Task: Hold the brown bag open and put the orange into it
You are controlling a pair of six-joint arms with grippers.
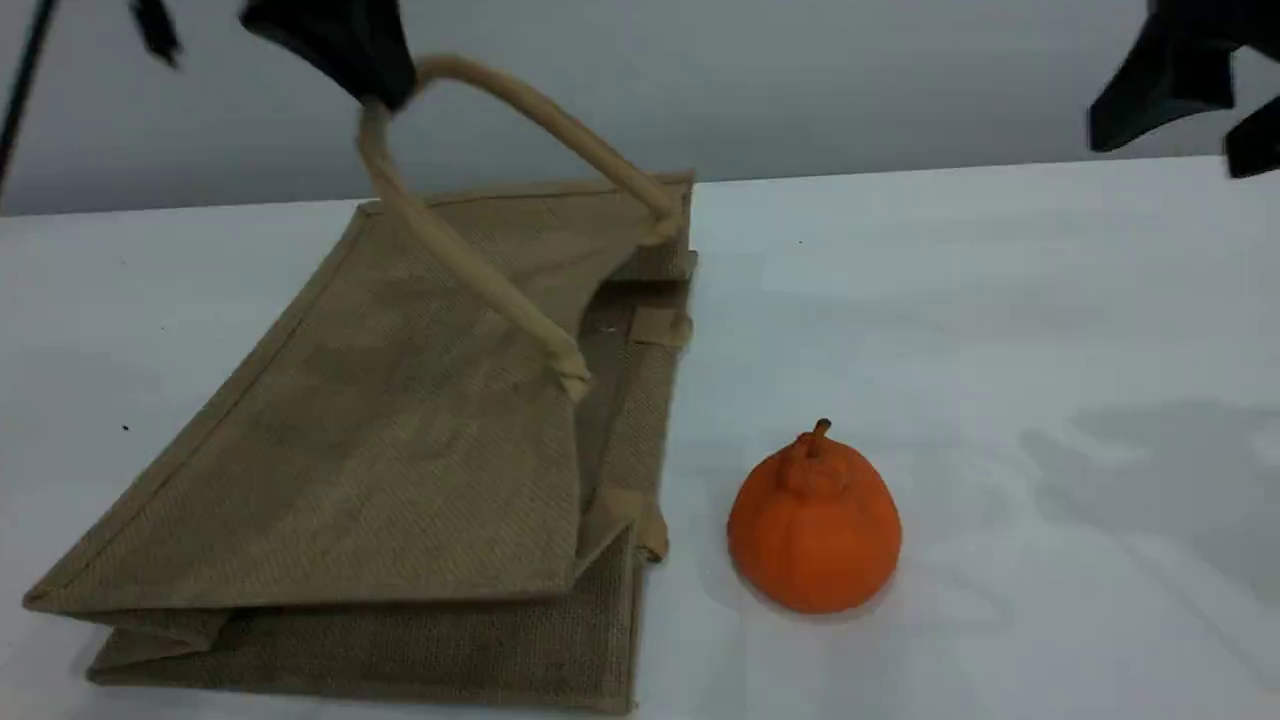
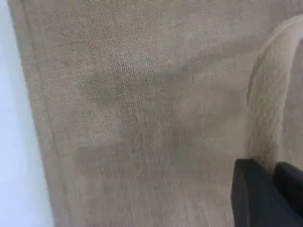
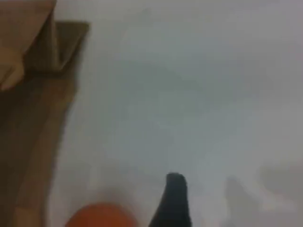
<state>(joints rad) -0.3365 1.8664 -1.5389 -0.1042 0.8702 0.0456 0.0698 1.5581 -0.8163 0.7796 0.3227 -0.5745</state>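
Observation:
The brown bag point(image 1: 400, 430) lies on its side on the white table, mouth facing right. My left gripper point(image 1: 378, 88) is shut on the top of its upper beige handle point(image 1: 560, 120) and holds it raised, so the upper panel slopes up and the mouth gapes. In the left wrist view the woven panel point(image 2: 132, 118) fills the frame, with the handle point(image 2: 270, 113) running up from my fingertips point(image 2: 258, 198). The orange point(image 1: 815, 530) stands upright just right of the bag's mouth. My right gripper point(image 1: 1215, 120) hangs open high at the far right; its fingertip point(image 3: 174, 201) shows beside the orange point(image 3: 97, 216).
White table point(image 1: 1000, 330) extends to the right of and behind the orange. The bag's lower handle tab point(image 1: 650, 535) sticks out at the mouth near the orange. A grey wall closes the far side.

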